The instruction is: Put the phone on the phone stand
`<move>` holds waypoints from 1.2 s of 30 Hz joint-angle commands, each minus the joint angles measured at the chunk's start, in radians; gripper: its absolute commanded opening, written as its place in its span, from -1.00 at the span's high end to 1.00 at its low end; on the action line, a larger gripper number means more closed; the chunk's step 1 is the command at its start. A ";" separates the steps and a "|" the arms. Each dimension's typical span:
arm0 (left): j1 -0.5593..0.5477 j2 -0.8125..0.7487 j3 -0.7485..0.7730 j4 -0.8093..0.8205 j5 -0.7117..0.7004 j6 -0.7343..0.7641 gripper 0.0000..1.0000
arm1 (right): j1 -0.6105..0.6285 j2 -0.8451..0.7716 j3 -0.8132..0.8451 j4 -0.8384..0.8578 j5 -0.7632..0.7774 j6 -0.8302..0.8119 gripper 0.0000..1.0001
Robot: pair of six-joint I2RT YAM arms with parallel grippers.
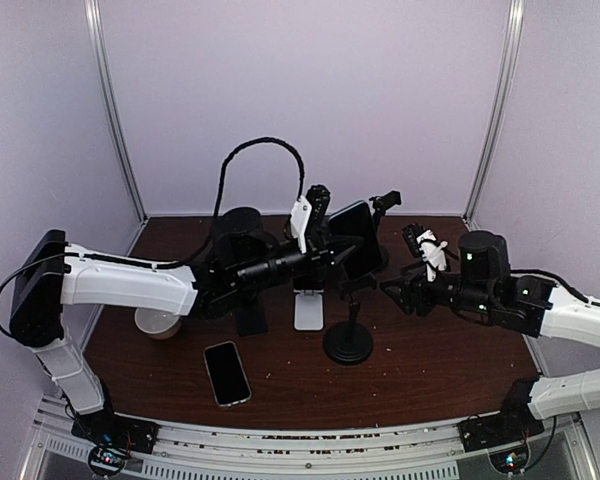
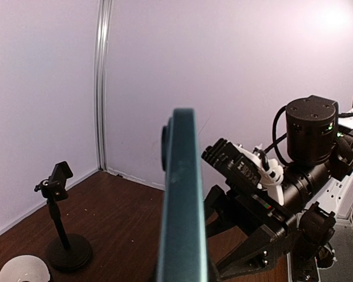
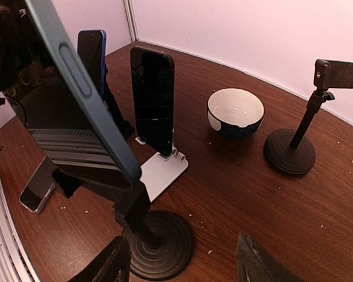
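- Presently, the left tool (image 1: pixel 325 232) is closed on the phone (image 1: pixel 358 238), which stands tilted at the cradle of the round-based phone stand (image 1: pixel 348 340).
- Right tool (image 1: pixel 398 290) is spread and holds nothing, with its fingers low beside the stand's stem.
- Risk: I cannot tell whether the phone is seated. Released early, it would likely tip onto the bench (image 1: pixel 430 370).
- Risk: a sideways tug by the left tool could topple the unsteadied stand into the white stand (image 1: pixel 308 310).
- Pose: left arm stretched long across the bench. Right arm low, forearm aimed at the stem.
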 commanded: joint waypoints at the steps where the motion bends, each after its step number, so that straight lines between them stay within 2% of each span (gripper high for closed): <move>1: -0.008 0.002 -0.012 0.174 -0.017 -0.020 1.00 | 0.004 0.042 0.009 0.128 -0.010 0.015 -0.34; 6: -0.012 0.014 -0.019 0.197 -0.028 -0.034 1.00 | 0.021 0.083 0.006 0.151 -0.028 0.016 -0.39; 9: -0.011 0.013 -0.019 0.191 -0.032 -0.027 1.00 | 0.025 0.100 0.005 0.151 -0.002 0.009 -0.34; 13: -0.012 0.028 -0.033 0.188 -0.015 -0.030 1.00 | 0.027 0.122 0.018 0.162 -0.009 0.016 -0.01; 18: -0.032 0.031 -0.052 0.189 -0.026 -0.045 1.00 | 0.039 0.097 -0.002 0.162 0.026 0.020 0.52; 24: -0.077 0.068 -0.087 0.319 -0.126 -0.041 1.00 | 0.063 0.091 -0.022 0.198 0.062 0.059 0.86; 26: -0.087 0.076 -0.086 0.324 -0.159 -0.013 1.00 | 0.070 0.095 -0.029 0.208 0.070 0.068 0.93; 29: -0.088 0.067 -0.094 0.252 -0.183 0.000 1.00 | 0.074 0.094 -0.032 0.209 0.093 0.077 1.00; 34: -0.090 0.039 -0.151 0.195 -0.183 -0.090 1.00 | 0.074 0.082 -0.035 0.208 0.100 0.081 1.00; 36: -0.106 0.037 -0.136 0.096 -0.205 -0.116 1.00 | 0.075 0.084 -0.036 0.209 0.109 0.085 1.00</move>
